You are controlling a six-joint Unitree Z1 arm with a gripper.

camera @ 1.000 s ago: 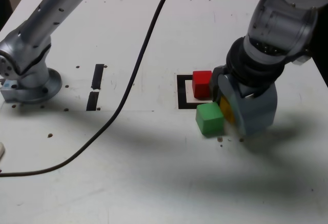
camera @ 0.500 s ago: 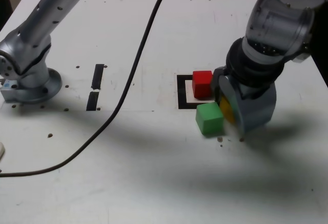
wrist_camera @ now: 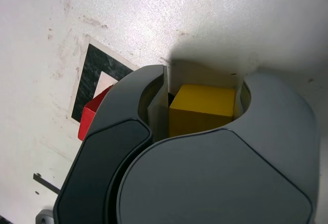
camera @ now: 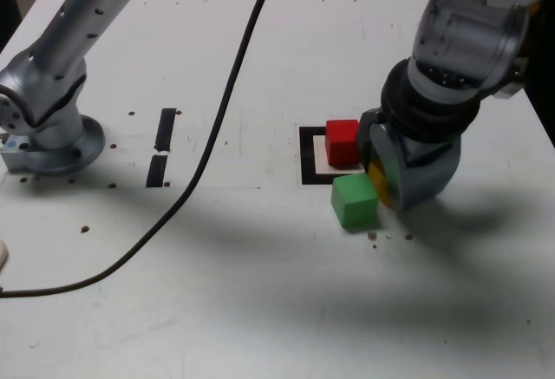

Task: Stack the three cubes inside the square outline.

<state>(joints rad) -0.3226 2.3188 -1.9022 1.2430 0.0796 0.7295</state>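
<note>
Three cubes are clustered at the outline [camera: 305,155]. Red [camera: 342,142] sits inside it; green [camera: 354,201] lies just outside its near edge. Yellow [wrist_camera: 202,107] is seen between the jaws of the gripper [camera: 381,181], closed around it, just beyond the outline's right edge in the exterior view, so the carry toward red is judged leftward.

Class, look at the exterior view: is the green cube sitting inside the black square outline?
No: the green cube rests on bare table just outside the square outline, while the red cube sits within it.
</note>
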